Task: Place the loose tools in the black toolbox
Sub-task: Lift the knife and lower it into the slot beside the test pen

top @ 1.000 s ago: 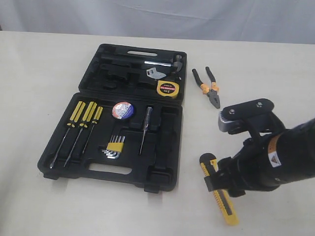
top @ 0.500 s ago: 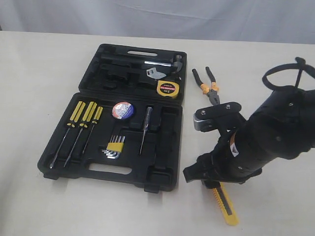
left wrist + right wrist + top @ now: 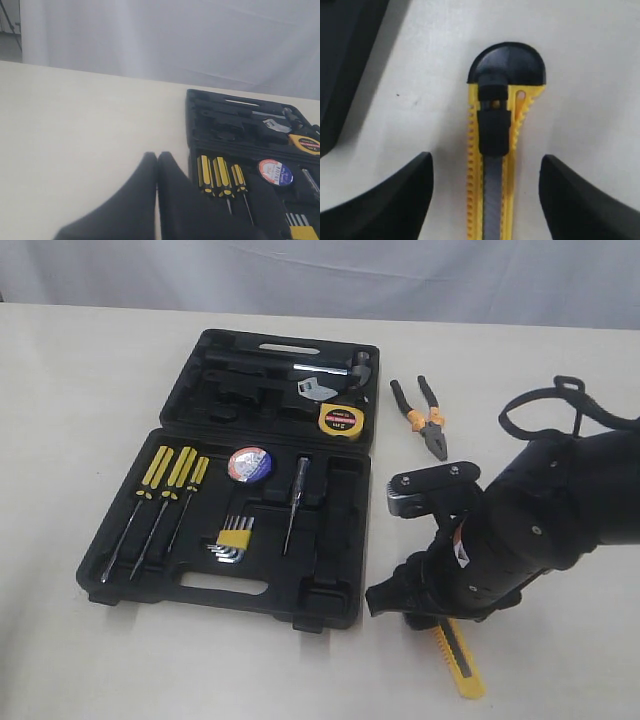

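**Exterior view:** An open black toolbox (image 3: pixel 335 605) lay on a pale tabletop (image 3: pixel 80 380). The tape measure (image 3: pixel 340 420) and tape roll (image 3: pixel 250 463) sat inside it. The pliers (image 3: pixel 425 418) lay loose just beside the toolbox's right edge. The yellow utility knife (image 3: pixel 458 660) lay off the toolbox's near right corner. The right arm (image 3: pixel 530 530) bent steeply down over the knife, hiding its upper end.

**Left wrist view:** The left gripper (image 3: pixel 157 167) was closed and empty, off the toolbox's left side, probably parked clear of the work.

**Right wrist view:** The right gripper (image 3: pixel 485 200) stood spread wide. One finger was on each side of the knife, neither touching it, seemingly lined up to pinch its narrow width.
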{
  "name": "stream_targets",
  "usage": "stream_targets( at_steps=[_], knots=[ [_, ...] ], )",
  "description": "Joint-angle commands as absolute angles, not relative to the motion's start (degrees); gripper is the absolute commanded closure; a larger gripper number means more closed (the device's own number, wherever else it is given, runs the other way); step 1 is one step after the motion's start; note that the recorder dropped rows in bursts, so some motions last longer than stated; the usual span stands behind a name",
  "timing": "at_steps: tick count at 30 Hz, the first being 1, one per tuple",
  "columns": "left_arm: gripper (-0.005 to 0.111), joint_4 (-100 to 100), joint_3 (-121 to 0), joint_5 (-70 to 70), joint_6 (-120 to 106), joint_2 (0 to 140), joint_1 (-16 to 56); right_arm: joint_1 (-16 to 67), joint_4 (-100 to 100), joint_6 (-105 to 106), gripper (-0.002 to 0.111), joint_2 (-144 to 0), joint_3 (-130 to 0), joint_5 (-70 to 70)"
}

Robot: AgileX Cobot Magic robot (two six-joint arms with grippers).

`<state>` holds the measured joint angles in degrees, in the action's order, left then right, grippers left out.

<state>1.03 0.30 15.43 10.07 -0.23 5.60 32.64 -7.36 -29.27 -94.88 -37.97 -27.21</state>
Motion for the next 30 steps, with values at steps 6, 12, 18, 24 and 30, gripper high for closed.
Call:
stream_targets(
  at_steps=[6, 12, 18, 24, 30],
  knots=[
    [0.107, 0.8, 0.0, 15.4, 10.0, 0.0, 5.9, 32.8, -8.0, -30.6, 0.05, -97.1, -38.2, -24.5],
    [0.107, 0.8, 0.0, 15.4, 10.0, 0.0, 5.9, 32.8, -8.0, -30.6, 0.05, -97.1, -38.2, -23.8],
    [0.107, 0.8, 0.0, 15.4, 10.0, 0.0, 5.9, 32.8, -8.0, -32.3, 0.067, -97.1, -38.2, -24.4],
    [0.107, 0.8, 0.0, 15.4, 10.0, 0.0, 5.9, 32.8, -8.0, -32.1, 0.109, -97.1, -38.5, -25.4],
    [0.107, 0.8, 0.0, 15.5, 10.0, 0.0, 5.9, 32.8, -7.8, -33.4, 0.109, -95.3, -42.6, -32.9]
  ],
)
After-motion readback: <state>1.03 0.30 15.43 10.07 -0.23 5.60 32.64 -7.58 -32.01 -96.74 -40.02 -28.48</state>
